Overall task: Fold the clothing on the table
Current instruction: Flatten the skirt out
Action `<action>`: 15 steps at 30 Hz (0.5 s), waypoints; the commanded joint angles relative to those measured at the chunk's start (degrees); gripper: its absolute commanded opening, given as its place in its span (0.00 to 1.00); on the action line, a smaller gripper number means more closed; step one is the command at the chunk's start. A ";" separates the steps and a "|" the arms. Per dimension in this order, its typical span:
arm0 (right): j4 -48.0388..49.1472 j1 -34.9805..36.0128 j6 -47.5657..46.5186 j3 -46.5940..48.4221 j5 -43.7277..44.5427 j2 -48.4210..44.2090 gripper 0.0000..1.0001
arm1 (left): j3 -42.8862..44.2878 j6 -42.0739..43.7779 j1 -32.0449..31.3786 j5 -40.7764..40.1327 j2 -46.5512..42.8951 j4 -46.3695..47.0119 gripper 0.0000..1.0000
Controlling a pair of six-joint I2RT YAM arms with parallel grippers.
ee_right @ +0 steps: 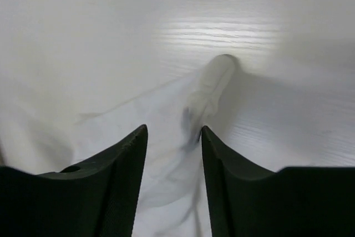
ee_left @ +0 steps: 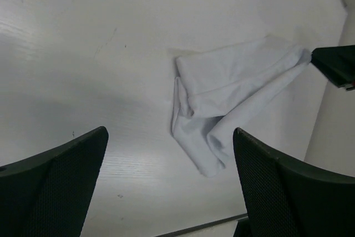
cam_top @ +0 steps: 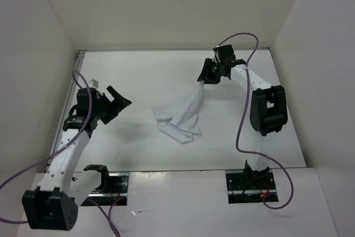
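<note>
cloth bunched on the table, one corner drawn out to the right claw

top view: thin, soft, creased white fabric, its long axis running from the heap up to the right claw, the nearer one; the left claw hangs well apart, wide open, empty. left wrist: the heap lies ahead, tapering toward the right claw. right wrist: jaws parted, a rolled tip lying between and beyond them — seemingly not pinched.

Plain white surrounding walls
</note>
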 commanded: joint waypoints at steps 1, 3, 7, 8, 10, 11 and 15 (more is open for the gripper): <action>-3.17 1.54 -2.57 5.02 14.54 -2.67 0.50 | -0.49 4.12 -1.94 6.70 7.72 5.70 1.00; -3.87 4.00 -0.64 4.24 22.46 -7.15 0.50 | -1.80 2.82 -4.30 6.70 9.50 9.04 1.00; -6.86 7.53 0.87 4.23 37.52 -13.48 0.53 | -0.32 -1.23 -7.48 2.95 16.00 18.63 0.96; -8.09 8.14 0.87 4.23 37.54 -14.01 0.53 | 0.56 -1.84 -8.18 1.88 17.58 19.34 0.96; -8.80 8.14 0.87 4.23 36.74 -14.63 0.53 | 2.66 -3.94 -9.32 2.65 22.85 21.71 0.93; -8.80 8.14 0.87 4.23 36.22 -15.33 0.53 | 3.20 -4.91 -9.33 2.66 24.78 23.02 0.93; -8.80 8.14 -0.27 2.82 36.22 -15.87 0.53 | 3.20 -9.75 -12.57 3.19 34.96 27.50 0.83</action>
